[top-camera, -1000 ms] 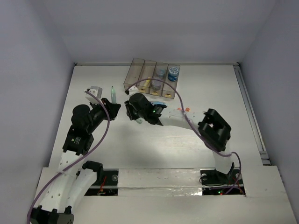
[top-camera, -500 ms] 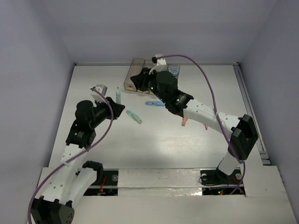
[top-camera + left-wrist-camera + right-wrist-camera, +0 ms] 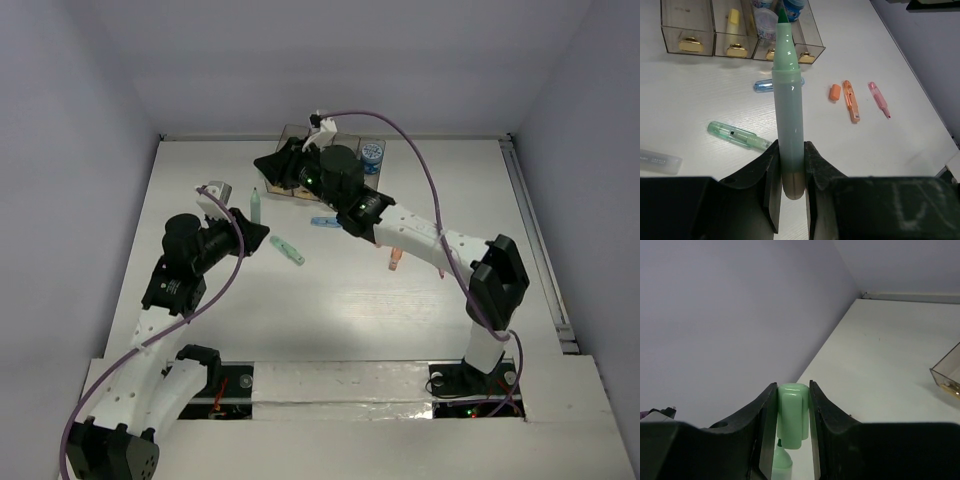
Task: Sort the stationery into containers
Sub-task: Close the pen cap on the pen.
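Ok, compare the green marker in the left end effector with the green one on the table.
The held green marker is opaque; the loose green marker is see-through. The held one is clamped in the left end effector; the loose one lies flat on the table. Both are slim sticks.

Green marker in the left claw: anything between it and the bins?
Nothing tall: only a blue marker lies flat on the table between the green marker and the bins. From the top view, though, the right arm hangs over the bins, right claw shut on a green cap.
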### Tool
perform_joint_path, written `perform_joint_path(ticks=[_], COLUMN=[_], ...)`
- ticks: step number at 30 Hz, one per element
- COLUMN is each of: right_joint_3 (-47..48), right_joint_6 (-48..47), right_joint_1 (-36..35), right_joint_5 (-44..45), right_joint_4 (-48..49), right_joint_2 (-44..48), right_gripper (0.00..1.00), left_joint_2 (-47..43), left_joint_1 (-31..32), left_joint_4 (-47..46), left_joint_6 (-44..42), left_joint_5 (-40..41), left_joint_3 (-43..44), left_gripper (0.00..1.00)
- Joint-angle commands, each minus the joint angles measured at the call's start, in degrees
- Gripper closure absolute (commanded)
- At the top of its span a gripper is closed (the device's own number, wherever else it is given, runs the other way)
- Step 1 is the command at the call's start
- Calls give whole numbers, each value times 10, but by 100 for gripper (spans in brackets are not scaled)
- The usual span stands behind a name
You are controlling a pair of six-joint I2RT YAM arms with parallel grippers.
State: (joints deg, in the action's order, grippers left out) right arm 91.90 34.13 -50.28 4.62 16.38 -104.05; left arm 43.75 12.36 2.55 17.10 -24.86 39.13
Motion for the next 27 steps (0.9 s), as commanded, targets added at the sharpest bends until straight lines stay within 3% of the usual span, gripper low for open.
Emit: perform_joint_path(ticks=[1,27], right_joint_3=[36,55], right_joint_6=[12,-9], right_joint_1=[-18,-29], right_joint_5=[-18,-3], right_joint_4=[48,42], right_joint_2=[-8,-32], right_gripper=[91,90], left_joint_2=[-2,-10], left_joint_1=[-2,-2], left_joint_4=[-26,-26], left_joint_6=[-3,-3], left_joint_5=[-9,0], left_joint_3=[24,24], left_gripper=[100,100])
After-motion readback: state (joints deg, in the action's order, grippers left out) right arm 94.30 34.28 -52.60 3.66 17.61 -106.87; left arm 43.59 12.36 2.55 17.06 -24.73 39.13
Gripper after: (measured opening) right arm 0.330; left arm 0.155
